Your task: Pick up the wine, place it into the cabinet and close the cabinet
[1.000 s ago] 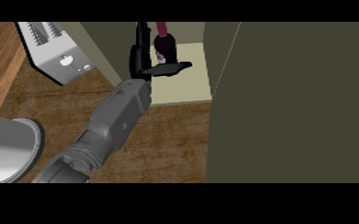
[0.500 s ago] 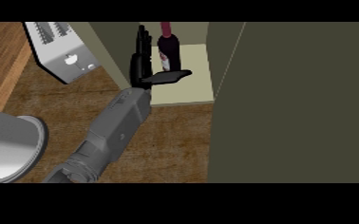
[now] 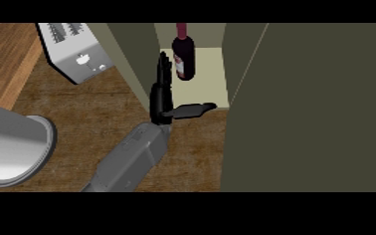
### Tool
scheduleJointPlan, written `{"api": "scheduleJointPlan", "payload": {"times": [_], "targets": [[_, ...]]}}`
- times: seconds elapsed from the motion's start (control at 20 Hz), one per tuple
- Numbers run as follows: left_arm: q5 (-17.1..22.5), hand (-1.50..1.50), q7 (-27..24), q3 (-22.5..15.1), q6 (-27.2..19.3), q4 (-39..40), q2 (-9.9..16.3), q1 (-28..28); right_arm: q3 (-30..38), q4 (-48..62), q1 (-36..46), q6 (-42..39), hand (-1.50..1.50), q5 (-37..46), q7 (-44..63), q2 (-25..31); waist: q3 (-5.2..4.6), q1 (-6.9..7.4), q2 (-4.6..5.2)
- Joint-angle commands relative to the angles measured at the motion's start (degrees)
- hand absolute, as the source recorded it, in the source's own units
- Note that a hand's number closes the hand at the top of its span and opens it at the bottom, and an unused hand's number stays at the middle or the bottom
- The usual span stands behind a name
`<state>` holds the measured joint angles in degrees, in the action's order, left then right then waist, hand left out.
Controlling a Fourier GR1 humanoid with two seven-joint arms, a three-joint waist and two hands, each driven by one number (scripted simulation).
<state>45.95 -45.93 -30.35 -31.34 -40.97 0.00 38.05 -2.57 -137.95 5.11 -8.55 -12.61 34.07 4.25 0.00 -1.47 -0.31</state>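
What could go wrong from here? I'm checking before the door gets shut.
1. The hand, open with straight fingers beside the wine bottle, could brush it while pulling out and tip it.
2. The cabinet door stands open at the right; swinging it now could strike the forearm, which lies across the opening by the shelf.

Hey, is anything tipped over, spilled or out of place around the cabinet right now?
Nothing stands out. The wine bottle stands inside the cabinet on its pale shelf, with no spill visible. The one hand in view is open beside the bottle, fingers straight, not curled round it. The cabinet door is open. A toaster sits on the counter.
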Motion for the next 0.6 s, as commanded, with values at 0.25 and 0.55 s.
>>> {"api": "scheduleJointPlan", "payload": {"times": [0.25, 0.55], "targets": [[-6.25, -1.50, 2.42, -12.50, -12.55, -25.32, 0.10, -17.04, 0.73, -4.89, -2.78, 0.61, -1.50, -0.47, 0.65, -0.24, 0.03, 2.09, -0.16], [-10.24, -1.50, 7.78, -14.27, -18.39, -40.31, 3.13, -22.07, 1.16, -7.73, -3.61, 0.25, -1.50, -1.53, 2.06, 1.40, 0.03, 1.71, -0.08]]}}
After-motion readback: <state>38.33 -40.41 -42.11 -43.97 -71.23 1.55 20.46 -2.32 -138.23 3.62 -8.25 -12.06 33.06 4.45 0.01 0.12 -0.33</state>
